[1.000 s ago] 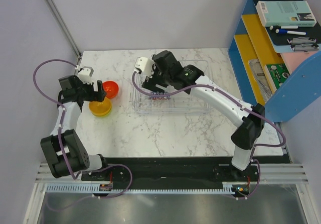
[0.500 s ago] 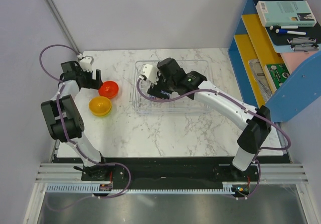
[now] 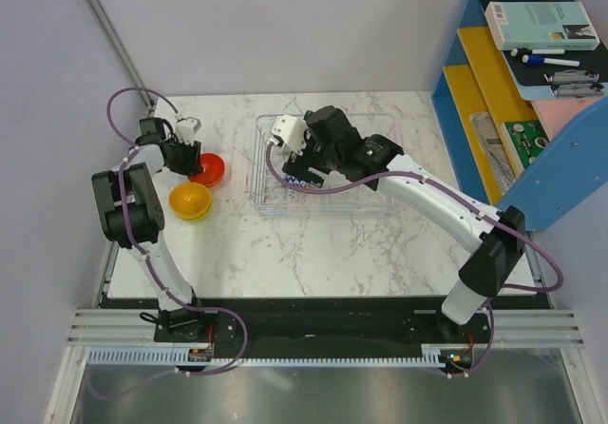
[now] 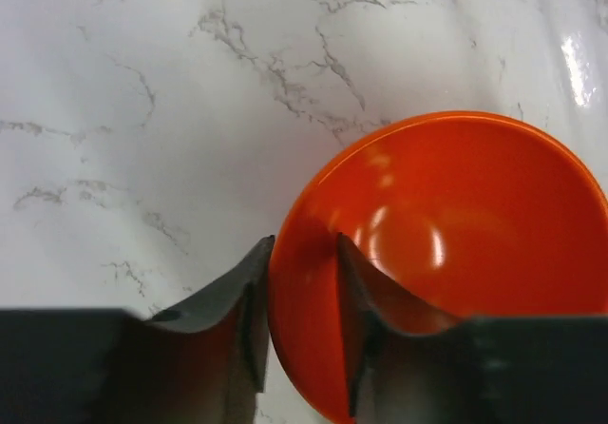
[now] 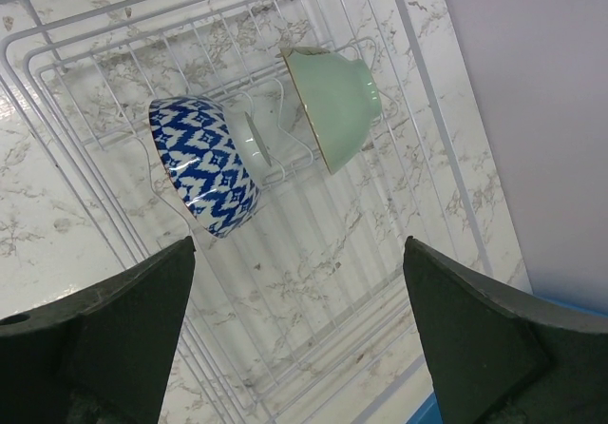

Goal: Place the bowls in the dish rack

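Rim of red-orange bowl [image 4: 465, 243] inside left tool [image 4: 304, 253], grip unclear; right tool [image 5: 296, 253] wide.

Table [image 4: 142, 82]: marble-pattern top, white with grey veins. Smooth, and polished enough to throw a bright glare patch.

Dish rack [image 5: 323, 243]: white wire with thin open bars. The marble veins read straight through it.

Inside the dish rack:
- Zigzag bowl [image 5: 204, 163]: glazed look, smooth, blue-white pattern outside with a soft sheen.
- Pale grey-green bowl [image 5: 347, 106]: plain, smooth, satin gloss.

Left of the dish rack:
- Red-orange bowl [image 4: 456, 224]: smooth, high gloss, sharp white highlights inside. Plastic or glazed, I cannot tell.
- Orange-yellow bowl [image 3: 189, 201]: smooth and shiny too.

My left fingers [image 4: 223, 324]: dark, matt, picking up a faint red cast off the bowl.

My right fingers [image 5: 123, 338]: same dull black, no shine.
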Robot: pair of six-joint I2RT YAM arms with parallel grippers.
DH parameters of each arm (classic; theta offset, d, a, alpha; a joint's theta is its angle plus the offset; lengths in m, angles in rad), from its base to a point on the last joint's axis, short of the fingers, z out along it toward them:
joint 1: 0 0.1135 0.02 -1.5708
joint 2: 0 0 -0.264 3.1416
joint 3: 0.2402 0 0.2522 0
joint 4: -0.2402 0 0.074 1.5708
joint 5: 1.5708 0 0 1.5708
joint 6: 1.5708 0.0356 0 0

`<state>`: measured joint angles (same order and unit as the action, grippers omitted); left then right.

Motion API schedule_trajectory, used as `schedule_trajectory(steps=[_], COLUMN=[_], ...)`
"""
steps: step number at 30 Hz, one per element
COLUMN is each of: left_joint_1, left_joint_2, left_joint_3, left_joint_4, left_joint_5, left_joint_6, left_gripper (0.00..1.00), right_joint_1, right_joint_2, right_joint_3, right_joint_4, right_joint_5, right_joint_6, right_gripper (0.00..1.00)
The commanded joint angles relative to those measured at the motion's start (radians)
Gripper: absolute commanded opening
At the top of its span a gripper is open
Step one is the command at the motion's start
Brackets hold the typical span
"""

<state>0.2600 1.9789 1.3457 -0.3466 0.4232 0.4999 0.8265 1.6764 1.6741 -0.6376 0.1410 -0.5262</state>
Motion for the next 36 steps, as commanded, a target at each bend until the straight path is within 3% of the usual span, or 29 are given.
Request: schedule_trajectory(steps=[1, 3, 8, 12, 15, 19, 21, 29, 33, 36], left_joint_1=[-0.015, -0.016, -0.015, -0.016, -0.018, -0.042, -0.093, -0.373, -0.423, -0.433], left_joint_2=[0.027, 0.034, 0.017, -0.06, -0.124, -0.285, -0.331, -0.515, -0.517, -0.511], left_joint_3=[0.055, 0.067, 0.099, 0.156, 0.197, 0.205, 0.191, 0.09, 0.095, 0.098], left_joint_4=[-0.066, -0.083, -0.084, -0.098, -0.13, -0.157, -0.157, -0.143, -0.138, -0.134], left_joint_5=[0.051, 0.057, 0.071, 0.135, 0.299, 0.555, 0.591, 0.531, 0.502, 0.486], left_joint_6=[0.06, 0.052, 0.013, -0.023, -0.037, -0.078, -0.102, -0.09, -0.103, -0.106], left_gripper=[0.23, 0.02, 0.02, 0.02, 0.02, 0.02, 0.02, 0.02, 0.02, 0.02], right_joint_1=[-0.004, -0.004, -0.012, -0.046, -0.104, -0.202, -0.25, -0.325, -0.371, -0.406], right_joint_2=[-0.012, -0.009, 0.012, 0.029, 0.032, 0.054, 0.066, 0.12, 0.129, 0.118], right_joint_3=[0.001, -0.002, 0.012, 0.062, 0.108, 0.174, 0.188, 0.129, 0.04, -0.034], right_joint_4=[0.042, 0.052, 0.095, 0.098, 0.093, 0.064, 0.067, 0.159, 0.352, 0.533], right_joint_5=[0.037, 0.068, 0.141, 0.085, -0.058, -0.417, -0.544, -1.021, -1.216, -1.268], right_joint_6=[0.018, 0.023, 0.066, 0.155, 0.258, 0.406, 0.479, 0.67, 0.866, 0.979], right_gripper=[0.98, 0.98, 0.98, 0.98, 0.97, 0.98, 0.98, 0.98, 0.97, 0.98])
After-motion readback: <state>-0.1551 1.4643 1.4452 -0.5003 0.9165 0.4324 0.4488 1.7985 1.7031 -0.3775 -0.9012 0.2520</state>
